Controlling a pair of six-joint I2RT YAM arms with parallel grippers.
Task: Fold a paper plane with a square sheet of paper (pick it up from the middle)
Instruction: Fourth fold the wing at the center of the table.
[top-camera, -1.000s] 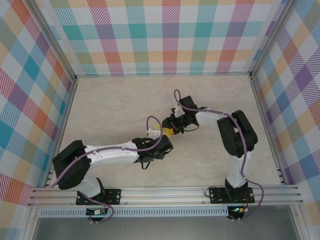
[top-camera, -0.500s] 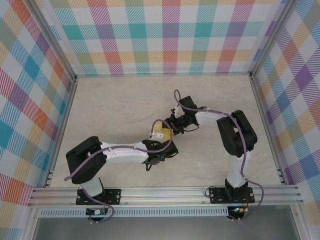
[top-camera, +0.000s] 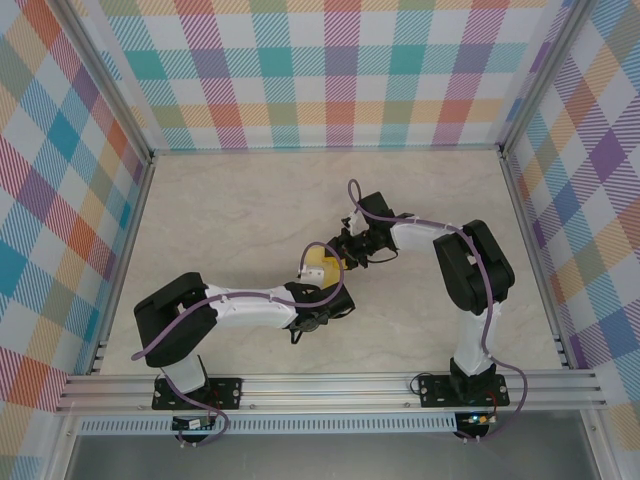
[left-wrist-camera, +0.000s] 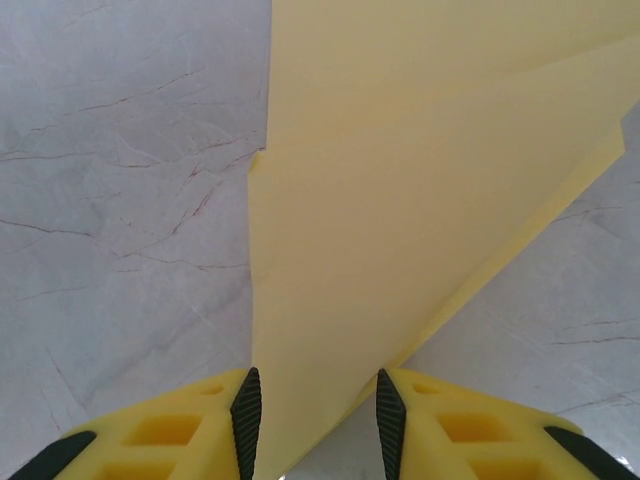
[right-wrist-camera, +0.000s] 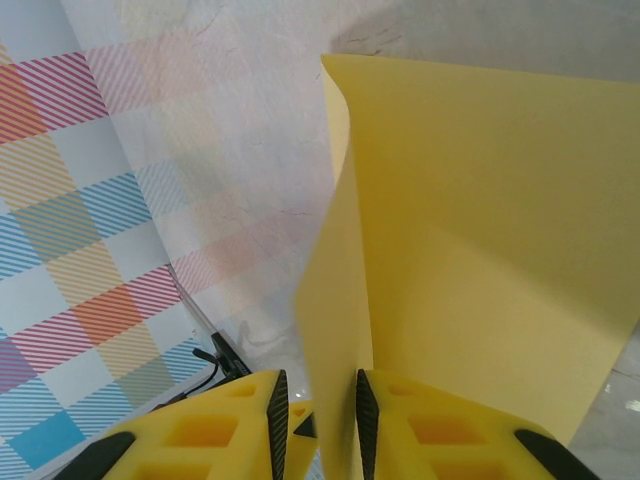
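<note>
The square sheet of paper is bright yellow, partly folded, and lies mid-table between the two wrists. In the left wrist view the paper narrows to a folded tip that runs between the fingers of my left gripper. It lies against the left pad, and bare table shows before the right pad, so this gripper is open. In the right wrist view a raised flap of the paper stands upright between the fingers of my right gripper. It rests by the right pad with a gap to the left pad, so this gripper is open.
The marble-look table is walled by plaid panels at the back and both sides. An aluminium rail with both arm bases runs along the near edge. The two wrists stand almost touching over the paper.
My left arm has lowered its gripper over the paper, and its jaws have narrowed around the folded tip. The right gripper has stayed in place and narrowed slightly.
</note>
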